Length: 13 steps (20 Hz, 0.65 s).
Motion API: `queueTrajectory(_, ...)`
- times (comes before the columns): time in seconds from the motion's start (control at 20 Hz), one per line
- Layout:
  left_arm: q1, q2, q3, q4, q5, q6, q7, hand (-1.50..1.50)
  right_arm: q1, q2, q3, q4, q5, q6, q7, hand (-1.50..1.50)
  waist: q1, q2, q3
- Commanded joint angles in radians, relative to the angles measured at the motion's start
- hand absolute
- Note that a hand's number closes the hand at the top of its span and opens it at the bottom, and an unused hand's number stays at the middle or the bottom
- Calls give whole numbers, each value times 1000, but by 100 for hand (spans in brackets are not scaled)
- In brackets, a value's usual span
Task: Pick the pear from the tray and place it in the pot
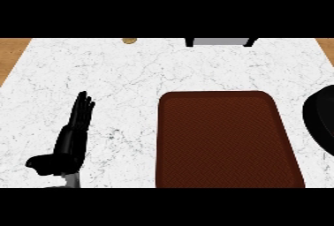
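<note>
Left hand [70, 140] rests flat, fingers straight. I see no pear on the dark-red rectangular tray [225, 141]; the black pot [321, 121] is half out of view, so I risk reaching blind.

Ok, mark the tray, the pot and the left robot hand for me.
tray [225, 141], head view, middle of its brown floor.
pot [321, 119], head view, black body cut off by the right edge.
left robot hand [70, 139], head view, on the palm, fingers straight.
</note>
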Motion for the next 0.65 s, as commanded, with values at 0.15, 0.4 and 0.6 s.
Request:
queueTrajectory(0.15, -17, -9, 14, 29, -1, -8, -16, 0, 80, -44, -3, 96, -99, -3, -108, -150, 0, 0, 0)
queueTrajectory(0.4, -16, -13, 11, 41, -23, 5, -27, 0, 106, -126, -69, 190, -161, -13, -155, -150, -1, 0, 0)
queueTrajectory(0.6, -13, 24, 56, 39, 44, -59, -24, 0, 174, -214, -115, 312, -202, 41, -212, -150, -3, 1, 1)
